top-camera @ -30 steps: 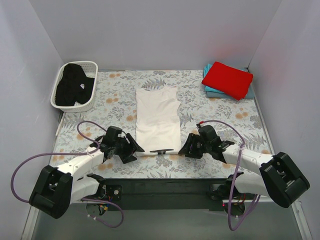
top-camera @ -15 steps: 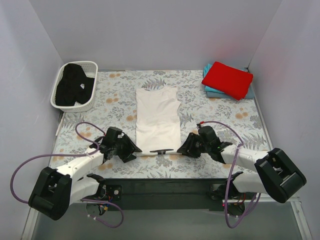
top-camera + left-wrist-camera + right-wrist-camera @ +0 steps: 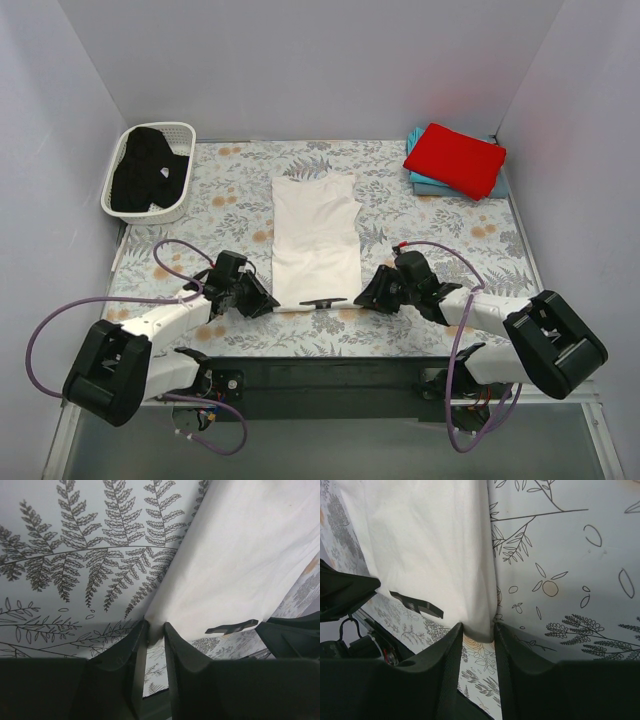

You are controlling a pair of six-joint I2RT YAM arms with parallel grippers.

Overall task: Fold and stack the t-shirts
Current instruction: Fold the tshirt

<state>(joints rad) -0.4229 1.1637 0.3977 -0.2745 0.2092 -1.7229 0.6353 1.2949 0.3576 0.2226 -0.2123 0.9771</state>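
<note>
The white t-shirt [image 3: 315, 240] lies folded into a long strip on the middle of the floral cloth, a bit of black print [image 3: 323, 301] at its near hem. My left gripper [image 3: 268, 303] is at its near left corner; in the left wrist view the left gripper [image 3: 156, 630] has its jaws pinched on that puckered corner [image 3: 165, 615]. My right gripper [image 3: 362, 298] is at the near right corner. In the right wrist view the right gripper [image 3: 479, 630] straddles that corner [image 3: 482, 617], which still lies flat, jaws apart. A folded red t-shirt [image 3: 455, 158] rests on a teal one [image 3: 425, 183] at the back right. The black t-shirt [image 3: 145, 175] is in the basket.
The white lattice basket [image 3: 160, 128] stands at the back left corner. Grey walls close in the table on the left, back and right. The floral table cloth [image 3: 430, 230] covers the surface, and the arms' black base rail [image 3: 330, 375] runs along the near edge.
Both grippers have closed in on the near corners of the white t-shirt. The left one went from wide open to pinched on the cloth; the right one narrowed a little.
</note>
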